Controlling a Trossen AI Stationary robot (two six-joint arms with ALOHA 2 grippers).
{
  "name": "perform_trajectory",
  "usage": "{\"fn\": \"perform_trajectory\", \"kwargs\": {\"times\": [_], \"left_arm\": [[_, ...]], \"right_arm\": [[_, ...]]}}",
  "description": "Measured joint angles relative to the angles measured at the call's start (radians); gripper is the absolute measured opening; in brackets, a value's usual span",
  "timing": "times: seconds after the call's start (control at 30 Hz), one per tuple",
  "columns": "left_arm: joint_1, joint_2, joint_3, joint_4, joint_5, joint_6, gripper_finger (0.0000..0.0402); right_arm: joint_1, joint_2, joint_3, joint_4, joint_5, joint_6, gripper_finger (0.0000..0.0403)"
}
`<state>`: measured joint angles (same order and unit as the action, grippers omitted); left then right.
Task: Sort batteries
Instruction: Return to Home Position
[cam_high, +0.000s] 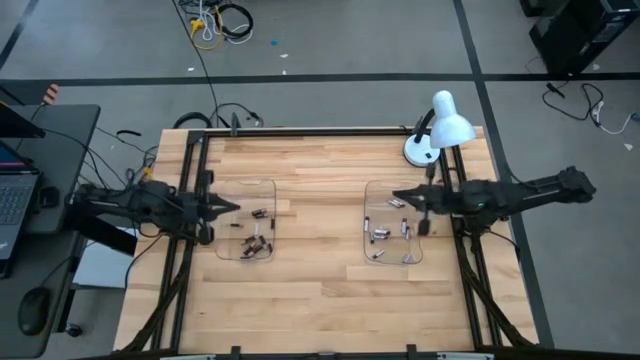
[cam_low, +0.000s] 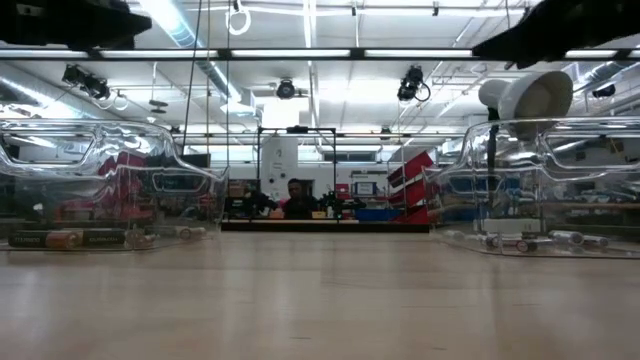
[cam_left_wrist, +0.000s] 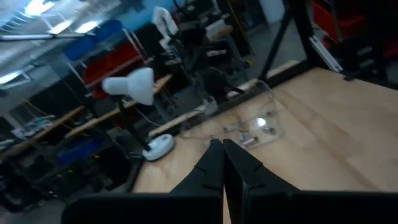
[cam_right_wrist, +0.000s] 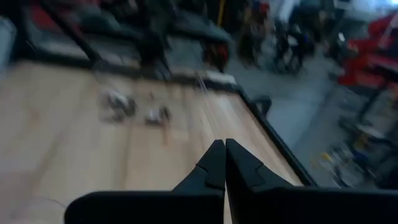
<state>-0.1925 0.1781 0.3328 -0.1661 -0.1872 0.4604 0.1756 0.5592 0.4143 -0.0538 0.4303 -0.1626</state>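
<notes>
Wooden table (cam_high: 320, 310) filled the high view, and a white lamp (cam_high: 440, 128) stood at one corner of it. Just beside the lamp's base lay the right tray (cam_high: 372, 205), clear plastic, with the silver batteries (cam_high: 381, 236) scattered inside it. Well apart from the lamp, across the table, lay the left tray (cam_high: 268, 192), and the dark batteries (cam_high: 258, 240) were all inside that one. No battery lay on the bare wood between the trays.

The right gripper (cam_high: 397, 196) hung near the lamp, above the lamp-side part of the right tray, and touched nothing. Its two fingers were pressed together, with nothing between them. The left gripper (cam_high: 235, 207) hung far from the lamp, above the side of the left tray that was farthest from it. Its fingers were together too, and empty. From the low view both arms were high above the trays. Beyond the table, far behind the lamp, a person (cam_low: 297, 195) sat in the room.
</notes>
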Motion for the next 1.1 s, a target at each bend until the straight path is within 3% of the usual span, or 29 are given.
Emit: {"fn": "perform_trajectory", "kwargs": {"times": [0.2, 0.47, 0.6, 0.77, 0.93, 1.1], "left_arm": [[0.033, -0.18, -0.014, -0.063, 0.053, 0.002, 0.0], [0.037, -0.178, -0.111, 0.042, 0.105, -0.026, 0.0], [0.036, -0.178, -0.214, 0.074, 0.148, -0.03, 0.0], [0.042, -0.15, -0.321, 0.18, 0.114, -0.071, 0.0], [0.042, -0.118, -0.325, 0.191, 0.138, -0.132, 0.0], [0.042, -0.106, -0.325, 0.198, 0.131, -0.151, 0.0001]], "right_arm": [[-0.003, -0.294, -0.076, 0.008, -0.159, -0.037, 0.0], [0.018, -0.546, -0.173, -0.003, -0.241, -0.065, 0.0], [0.022, -0.549, -0.247, 0.003, -0.263, -0.064, 0.0], [0.018, -0.556, -0.407, 0.099, -0.245, -0.002, 0.0], [0.021, -0.526, -0.408, 0.129, -0.25, 0.185, 0.0], [0.021, -0.527, -0.408, 0.137, -0.247, 0.212, 0.0]]}}
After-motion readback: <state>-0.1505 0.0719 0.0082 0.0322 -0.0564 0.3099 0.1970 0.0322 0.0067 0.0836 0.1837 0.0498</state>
